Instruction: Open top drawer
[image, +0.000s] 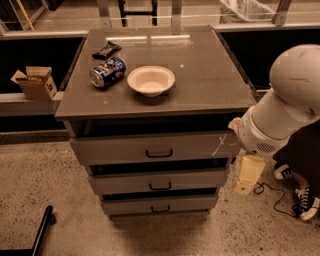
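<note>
The top drawer (125, 148) is the widest grey drawer, right under the tabletop, with a dark gap above its front. It has a small dark bail handle (159, 153) at its middle and a pale scratch (218, 145) near its right end. My white arm (287, 107) reaches in from the right, and its wrist is close to the drawer's right end. My gripper (248, 174) hangs pale below the wrist, to the right of the cabinet at the height of the second drawer, apart from the handle.
On the tabletop (210, 75) stand a white bowl (150, 80), a lying soda can (107, 72) and a dark packet (106, 49). Two narrower drawers (125, 183) sit below. A cardboard box (35, 82) is at left, sneakers (300, 195) and a cable (272, 202) at right.
</note>
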